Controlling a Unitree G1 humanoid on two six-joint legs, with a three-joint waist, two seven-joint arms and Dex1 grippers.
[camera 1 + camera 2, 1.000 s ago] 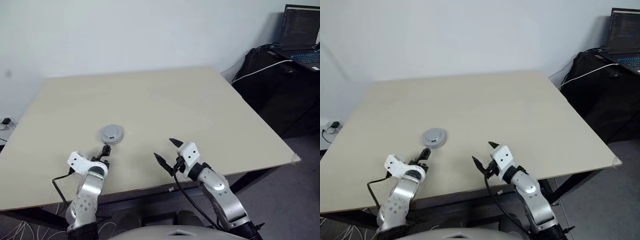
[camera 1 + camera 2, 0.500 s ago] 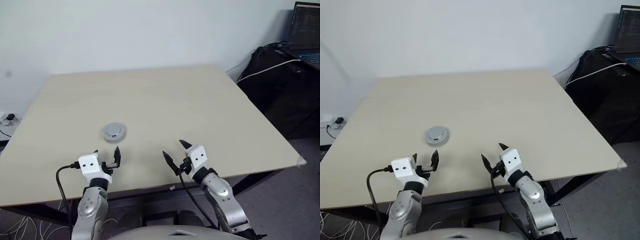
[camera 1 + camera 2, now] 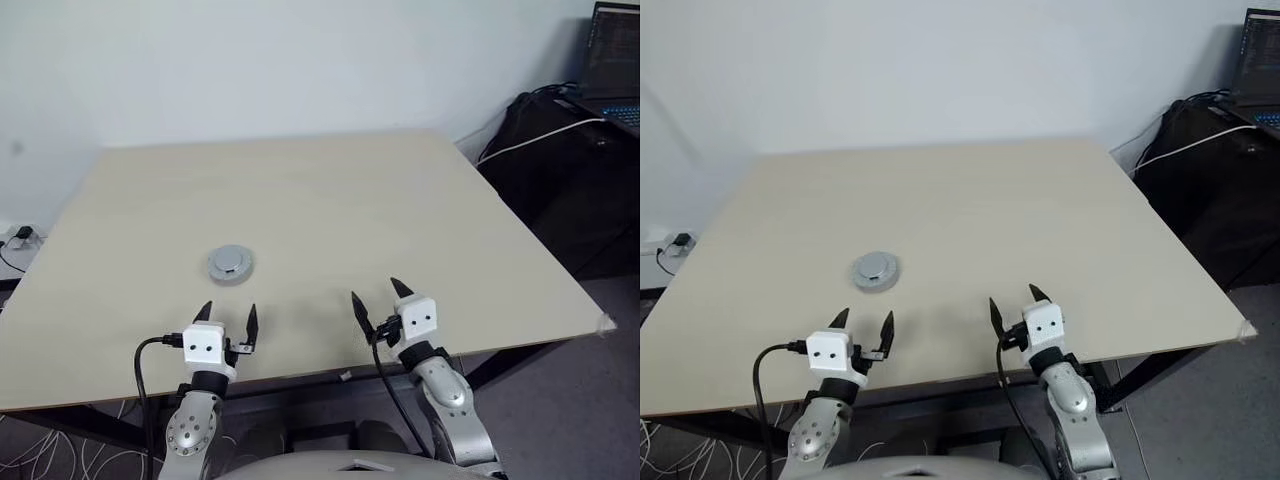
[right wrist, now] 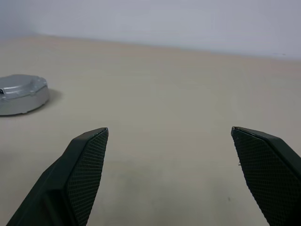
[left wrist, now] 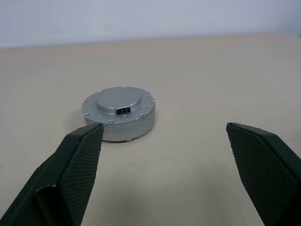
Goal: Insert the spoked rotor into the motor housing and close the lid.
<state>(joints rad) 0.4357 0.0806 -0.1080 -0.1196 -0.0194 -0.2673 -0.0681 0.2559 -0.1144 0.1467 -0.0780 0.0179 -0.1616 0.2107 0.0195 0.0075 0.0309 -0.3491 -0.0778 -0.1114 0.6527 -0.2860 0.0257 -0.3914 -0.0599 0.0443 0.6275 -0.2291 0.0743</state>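
- A plain white wall (image 3: 300,60) backs the scene; at the far right stands a dark stand (image 3: 560,170) with an open laptop (image 3: 612,60) on top and a white cable (image 3: 540,138) trailing over it.
- On the wall at the far left — a power socket (image 3: 18,238) with a plug and wire.
- The bench (image 3: 330,210) is a pale beige slab, matte and bare over most of its top, its near edge running just under both claws.
- One round silver-grey unit sits on the bench's left half: the motor housing (image 5: 118,114) with the lid (image 3: 230,262) on top, flat and flush. In the left wrist view a small dark rectangular mark shows on the lid's raised centre, and small screws ring the rim.
- The spoked rotor cannot be made out.
- The left claw (image 3: 227,320) hovers near the bench's front edge, straight in front of the housing and apart from it — fingers spread wide, holding nothing.
- The right claw (image 3: 378,300) hovers level with it to the right, well apart from the housing, fingers likewise spread wide and empty.
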